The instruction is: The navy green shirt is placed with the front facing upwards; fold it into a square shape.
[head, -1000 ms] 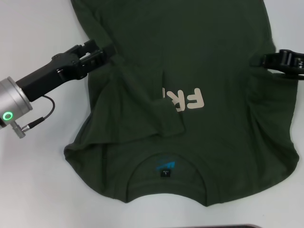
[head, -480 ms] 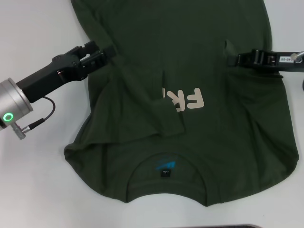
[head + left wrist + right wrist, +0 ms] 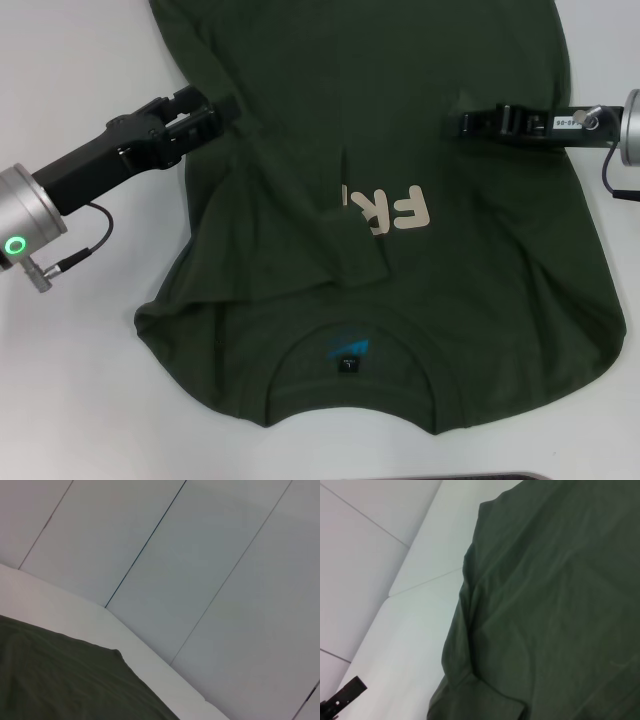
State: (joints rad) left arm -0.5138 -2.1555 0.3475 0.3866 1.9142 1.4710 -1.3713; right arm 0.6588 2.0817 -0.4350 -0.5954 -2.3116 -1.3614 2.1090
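Navy green shirt (image 3: 400, 150) lies spread on the white table (image 3: 80, 60) with its front up, the collar and black neck label (image 3: 346, 365) nearest the robot and the hem running off the far edge of the head view. Its cream lettering (image 3: 390, 210) is half covered: the sleeve on the robot's left is folded inward across the chest, so only the letters on the other side show.

That fold looks like the first step toward a square, and the arms are placed to suit it. The left gripper (image 3: 215, 108) is over the shirt's left edge, level with the armpit, its dark fingers (image 3: 228, 103) apart. The pincer is wide open; from where I stand I cannot tell whether it is pinning the edge or is clear of it.

The right gripper (image 3: 468, 123) reaches in from the opposite side, well over the body of the shirt, above and to the right of the lettering. Its pincer looks narrow and drawn together, and the cloth under it lies flat, with no pinch or lift that I can see. The right sleeve has just been drawn inward over the shirt, so that side seems to be the current concern. The wrist views show only cloth, table and wall, plus a dark piece of gripper in the right one.
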